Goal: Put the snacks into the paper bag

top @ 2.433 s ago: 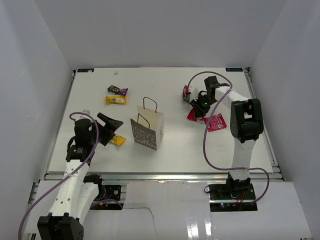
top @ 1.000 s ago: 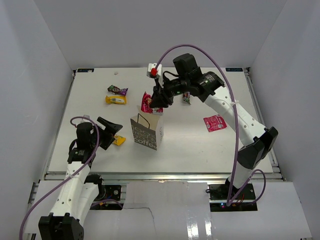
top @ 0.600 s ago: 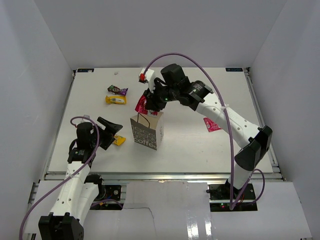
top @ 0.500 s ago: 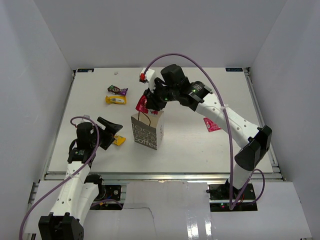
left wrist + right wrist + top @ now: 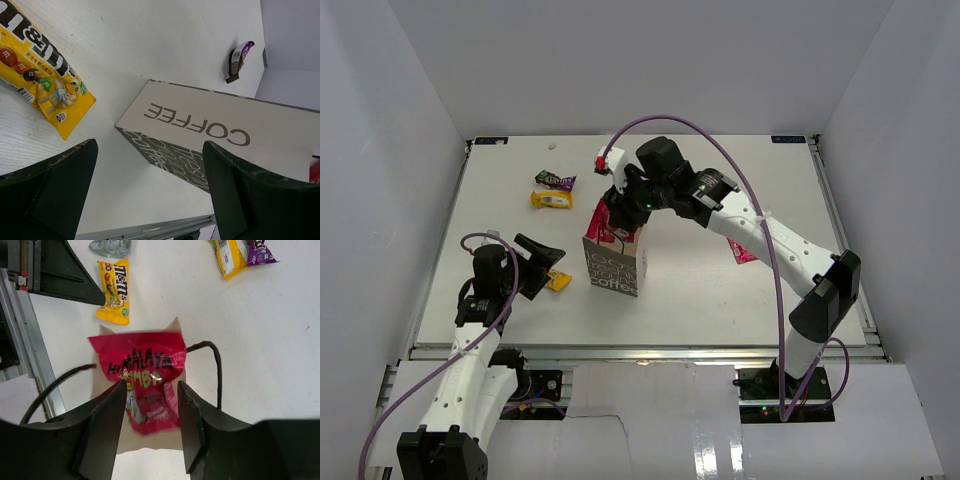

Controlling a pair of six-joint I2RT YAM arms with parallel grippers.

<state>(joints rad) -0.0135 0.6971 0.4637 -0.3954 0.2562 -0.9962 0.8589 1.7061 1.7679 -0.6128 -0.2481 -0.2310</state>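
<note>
The right arm reaches across the white surface [image 5: 720, 300], and the right gripper [image 5: 620, 205] hangs directly above the open mouth of the paper bag [image 5: 615, 265]. The bag stands upright near the middle of the surface, with "COFFEE" printed on its side. A red packet [image 5: 142, 367] sits between the gripper's fingers, over the bag's mouth and between the two black loop handles [image 5: 212, 365]. In the right wrist view the packet is blurred and the fingers stand partly apart on either side of it. Whether they pinch it or have let it go cannot be told.

At the near left, the left gripper [image 5: 542, 255] points toward the bag with its fingers spread wide and nothing between them. A yellow M&M's packet [image 5: 42, 80] lies flat on the surface just beside it, near the bag's left side.

Toward the far left of the surface, a yellow bar [image 5: 551, 200] and a dark purple packet [image 5: 555, 180] lie close together. A second red packet [image 5: 740, 248] rests on the surface to the right of the bag, partly hidden behind the right arm. The left wrist view also shows another purple packet [image 5: 237, 60] on the surface beyond the bag.
</note>
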